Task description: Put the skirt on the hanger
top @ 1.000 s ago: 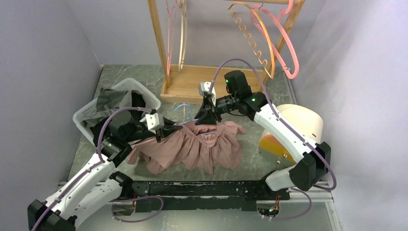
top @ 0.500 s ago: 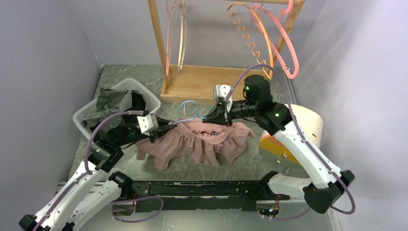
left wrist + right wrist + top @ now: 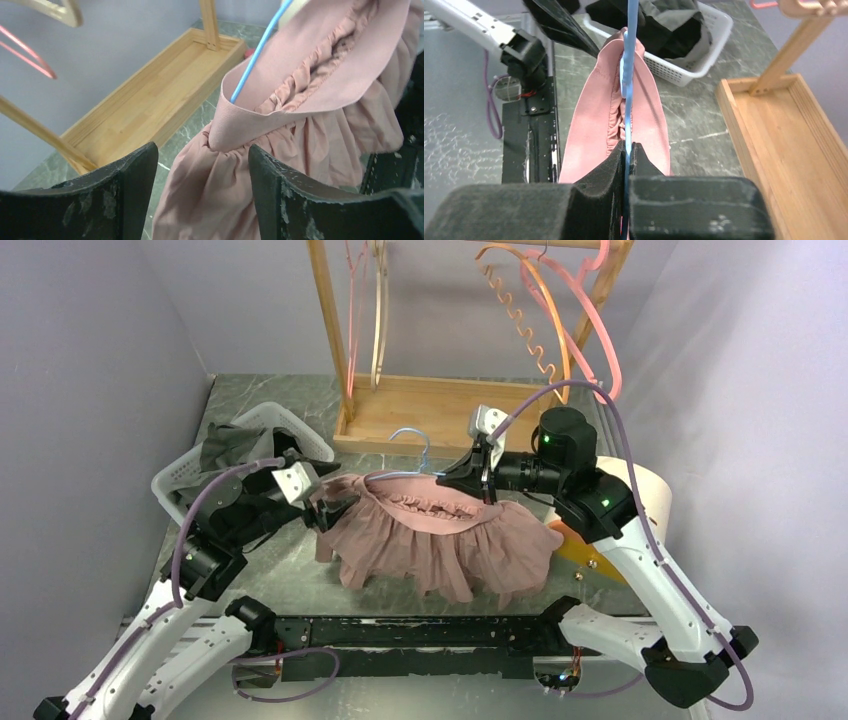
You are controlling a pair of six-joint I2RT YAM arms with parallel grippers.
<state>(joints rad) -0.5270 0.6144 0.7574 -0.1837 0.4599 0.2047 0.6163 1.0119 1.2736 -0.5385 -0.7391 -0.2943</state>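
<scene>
The pink skirt (image 3: 440, 540) hangs by its waistband from a thin blue hanger (image 3: 402, 476), lifted off the table. My right gripper (image 3: 447, 476) is shut on the hanger's wire just right of the hook. In the right wrist view the wire (image 3: 628, 75) runs straight out from the pinched jaws (image 3: 628, 150) through the waistband (image 3: 594, 115). My left gripper (image 3: 325, 508) stands open at the skirt's left end. In the left wrist view its fingers (image 3: 135, 190) are wide apart, with ruffled fabric (image 3: 300, 85) and the blue wire (image 3: 255, 55) just beyond them.
A white basket (image 3: 175, 480) of dark clothes stands at the left. Behind the skirt is a wooden rack (image 3: 440, 410) hung with pink and orange hangers (image 3: 560, 330). To the right are a cream cylinder (image 3: 640, 495) and an orange object (image 3: 565, 540).
My left gripper has opened and let go of the skirt's waistband. The right arm has carried the hanger up and to the right, so the skirt now hangs off the table.
</scene>
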